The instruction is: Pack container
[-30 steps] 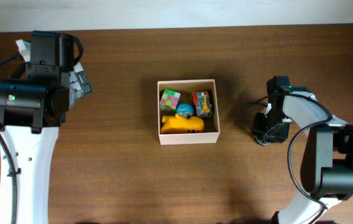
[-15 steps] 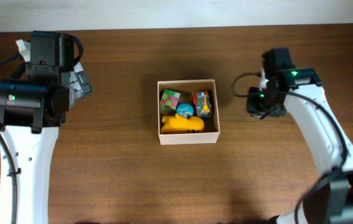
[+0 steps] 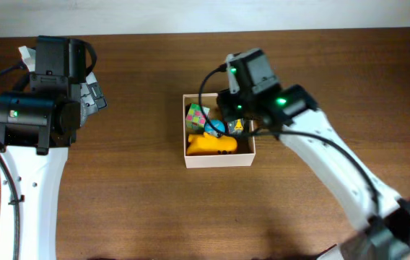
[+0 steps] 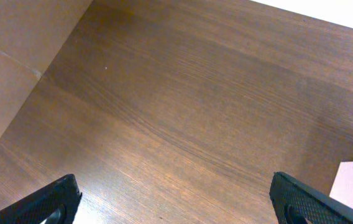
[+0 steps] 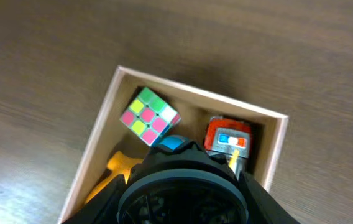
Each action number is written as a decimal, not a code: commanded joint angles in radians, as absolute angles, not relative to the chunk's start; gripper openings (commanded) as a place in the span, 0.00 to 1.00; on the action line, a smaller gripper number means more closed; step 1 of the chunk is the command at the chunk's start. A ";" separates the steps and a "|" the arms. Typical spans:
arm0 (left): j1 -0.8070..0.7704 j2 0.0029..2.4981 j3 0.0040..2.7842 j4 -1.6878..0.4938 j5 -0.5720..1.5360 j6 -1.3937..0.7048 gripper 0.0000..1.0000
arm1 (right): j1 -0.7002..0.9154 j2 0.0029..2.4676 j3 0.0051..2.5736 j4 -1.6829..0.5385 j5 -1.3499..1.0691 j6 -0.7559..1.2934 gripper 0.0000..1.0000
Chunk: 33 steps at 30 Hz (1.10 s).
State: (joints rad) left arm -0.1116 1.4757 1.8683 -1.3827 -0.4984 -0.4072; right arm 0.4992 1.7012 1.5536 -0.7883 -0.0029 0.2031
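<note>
1. Overhead: container (image 3: 219, 160) at mid-desk (image 3: 133, 202), holding colour cube (image 3: 197, 115) and yellow toy (image 3: 212, 145). Right tool (image 3: 232, 114) over its far side; open or closed, cannot tell.
2. Left wrist: left tool (image 4: 176, 202) spread wide above desk.
3. Right wrist: orange toy (image 5: 228, 140) beside cube inside container.

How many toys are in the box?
4. A puzzle cube back left, a red-orange toy back right, a blue toy in the middle, a yellow toy along the box's front wall. The right arm may hide more.
</note>
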 commanded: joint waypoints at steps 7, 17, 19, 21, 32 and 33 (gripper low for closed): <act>-0.109 1.477 1.865 -1.382 -0.513 -0.395 0.99 | 0.503 1.894 1.564 -0.728 -0.018 0.174 0.71; -0.109 1.477 1.865 -1.382 -0.513 -0.395 0.99 | 0.512 1.713 1.893 -1.018 -0.024 0.165 0.99; -0.109 1.477 1.865 -1.382 -0.513 -0.395 0.99 | 0.518 1.684 1.959 -1.089 -0.044 0.165 0.99; -0.109 1.477 1.865 -1.382 -0.513 -0.395 0.99 | 0.523 1.652 2.009 -1.137 -0.111 0.165 0.99; -0.109 1.477 1.865 -1.382 -0.513 -0.395 0.99 | 0.378 1.420 2.033 -1.157 -0.296 0.044 0.99; -0.109 1.477 1.865 -1.382 -0.513 -0.395 0.99 | 0.340 1.388 2.033 -1.166 -0.296 0.044 0.99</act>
